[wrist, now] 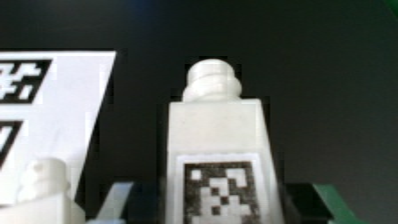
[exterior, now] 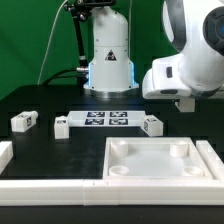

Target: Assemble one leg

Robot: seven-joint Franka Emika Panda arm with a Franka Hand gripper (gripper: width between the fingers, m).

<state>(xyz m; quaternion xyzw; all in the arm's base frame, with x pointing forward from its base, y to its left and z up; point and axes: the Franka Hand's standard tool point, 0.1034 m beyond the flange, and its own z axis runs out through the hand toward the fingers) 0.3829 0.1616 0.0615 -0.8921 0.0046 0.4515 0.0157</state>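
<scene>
In the wrist view a white leg [wrist: 217, 130] with a rounded peg end is above the black table, its marker tag [wrist: 222, 190] facing up. It lies between my fingers [wrist: 118, 200]. My gripper [wrist: 222, 205] is closed on it and holds it. A second leg [wrist: 45, 188] lies close beside it. In the exterior view my gripper [exterior: 185, 103] hangs low at the right, mostly hidden by the arm's white body. Three legs show there [exterior: 22, 121], [exterior: 60, 127], [exterior: 152, 125]. The square white tabletop [exterior: 128, 176] lies in front.
The marker board [exterior: 105, 120] lies between the legs in the exterior view and shows in the wrist view [wrist: 54, 100]. A white raised border [exterior: 45, 190] runs along the table's front left. The robot base [exterior: 108, 60] stands behind.
</scene>
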